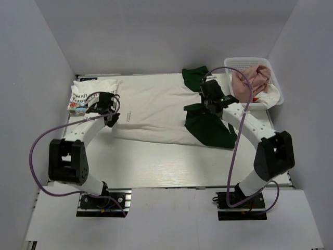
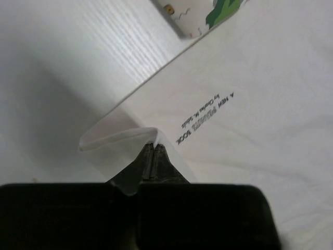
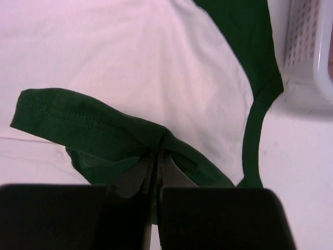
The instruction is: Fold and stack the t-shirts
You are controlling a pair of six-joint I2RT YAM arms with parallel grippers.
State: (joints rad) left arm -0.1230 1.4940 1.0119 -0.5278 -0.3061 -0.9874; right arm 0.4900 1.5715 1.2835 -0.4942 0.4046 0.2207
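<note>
The left pincer (image 2: 152, 156) pinches the hem (image 2: 114, 138), the right pincer (image 3: 156, 159) a green sleeve (image 3: 78, 120), of the white shirt (image 1: 156, 112) spread on the surface (image 1: 156, 166). One cartoon shirt (image 1: 83, 96) lies folded far left. The pink shirt (image 1: 248, 78) and another wait in the basket (image 1: 278, 96), so most folding seems left.

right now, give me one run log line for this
left gripper: shut on hem of green-sleeved t-shirt | right gripper: shut on its green sleeve | pink t-shirt: in basket

I see white plastic lattice basket (image 1: 250, 59) at far right corner of table (image 1: 156, 166), close to right wall. Tabletop white, faint wood grain. Grey enclosure walls (image 1: 156, 36) surround table.
</note>
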